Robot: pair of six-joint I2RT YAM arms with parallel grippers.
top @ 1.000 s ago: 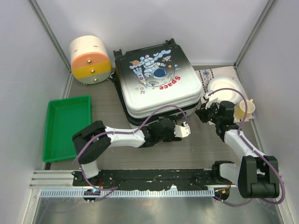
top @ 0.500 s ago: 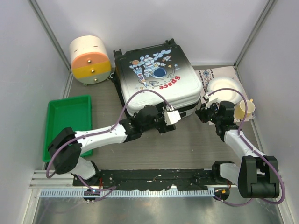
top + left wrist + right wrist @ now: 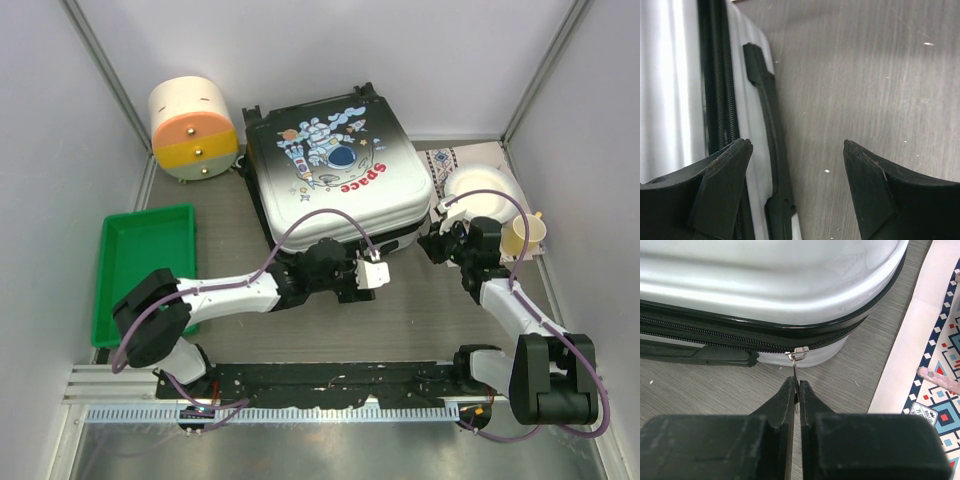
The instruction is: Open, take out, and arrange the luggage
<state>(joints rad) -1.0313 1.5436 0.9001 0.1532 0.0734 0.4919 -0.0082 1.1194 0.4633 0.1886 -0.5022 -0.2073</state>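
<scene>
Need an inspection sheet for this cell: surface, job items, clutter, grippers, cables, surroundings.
Surface: grey wood-grain table, a few white specks.
Job's things: luggage lies flat, closed, print up.
Clutter: green tray left; cream-and-orange cylinder back left; white bowl and cup on patterned mat, right.
Grippers: left gripper open, side handle between its jaws, contact unclear; right gripper shut on zipper pull.
Cables: purple cables loop along both arms.
Surroundings: plain walls; metal rail at near edge.
</scene>
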